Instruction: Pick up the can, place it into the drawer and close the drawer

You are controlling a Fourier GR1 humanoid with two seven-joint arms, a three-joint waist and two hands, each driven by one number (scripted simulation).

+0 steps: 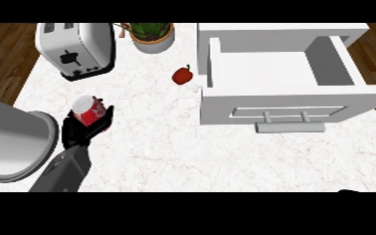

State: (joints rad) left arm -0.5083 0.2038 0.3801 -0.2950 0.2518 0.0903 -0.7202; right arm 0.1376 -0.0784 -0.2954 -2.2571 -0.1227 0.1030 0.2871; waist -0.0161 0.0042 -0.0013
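I count one red can [88,110], one toaster [75,50], one potted plant [152,36] and one red bell pepper [183,75]. There is one white drawer [220,104], with one bar handle [290,127]. One grey round object [22,139] is cut off by the left edge; I cannot name it. One left hand [86,129] on one grey forearm [64,172] shows plainly. One dark sliver [348,191] at the lower right edge is too small for me to identify.

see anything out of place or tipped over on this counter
Nothing is spilled or broken. The can leans, held in the left hand curled round it. The only stray item is a small red pepper lying loose on the counter just left of the open drawer.
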